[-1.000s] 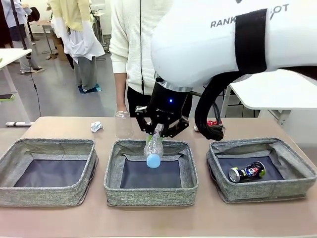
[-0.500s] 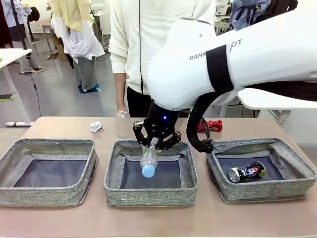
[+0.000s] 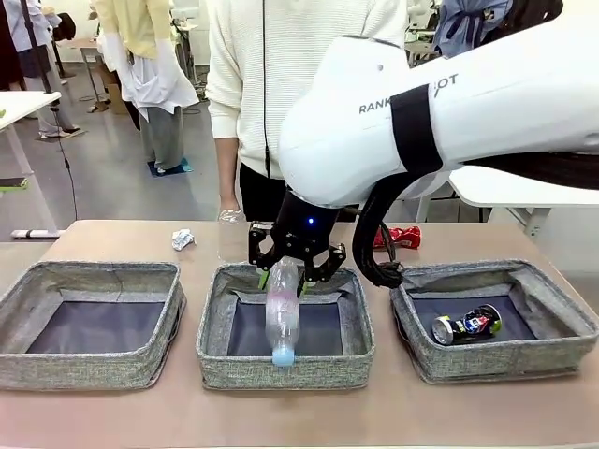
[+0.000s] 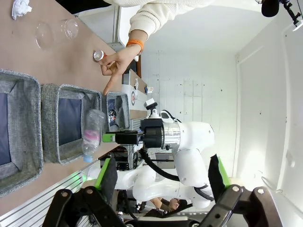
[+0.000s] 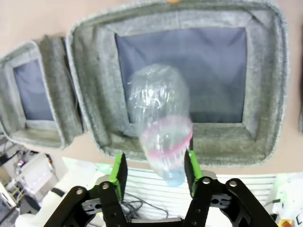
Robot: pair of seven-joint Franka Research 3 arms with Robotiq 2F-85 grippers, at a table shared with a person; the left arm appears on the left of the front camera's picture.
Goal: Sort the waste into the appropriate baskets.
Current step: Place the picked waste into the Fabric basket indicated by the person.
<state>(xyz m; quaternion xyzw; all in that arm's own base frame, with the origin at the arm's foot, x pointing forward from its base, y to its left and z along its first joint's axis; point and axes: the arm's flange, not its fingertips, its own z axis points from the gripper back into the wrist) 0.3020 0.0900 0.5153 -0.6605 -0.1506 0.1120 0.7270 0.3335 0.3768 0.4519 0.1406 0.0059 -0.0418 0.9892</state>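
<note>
Fingers (image 5: 119,174) of the right gripper (image 3: 284,281) stand spread above the middle basket (image 3: 285,369). The clear plastic bottle (image 3: 283,313) is cap-down just beneath them, its blue cap level with the basket's near rim. To my eye it is loose and falling rather than pinched, but the right wrist view smears it, so I cannot rule out a pad brushing its side. Letting go this low, over the lining, should keep a light bottle from bouncing out, though the cap sits close to the front wall. In the right basket (image 3: 496,360) lies the dark blue-silver can (image 3: 466,325), so metal seems to go there; the left basket (image 3: 89,367) shows bare lining. Farther back on the tabletop (image 3: 299,412) wait the paper ball (image 3: 182,239), the clear plastic cup (image 3: 232,234) — hard to pick out against the clothing behind it — and the red can (image 3: 401,236), half hidden by the arm's cable. The left gripper (image 4: 161,170) holds its fingers wide apart on nothing. Its view shows the person's hand (image 4: 118,61) pointing down near the can, at what I cannot tell.
</note>
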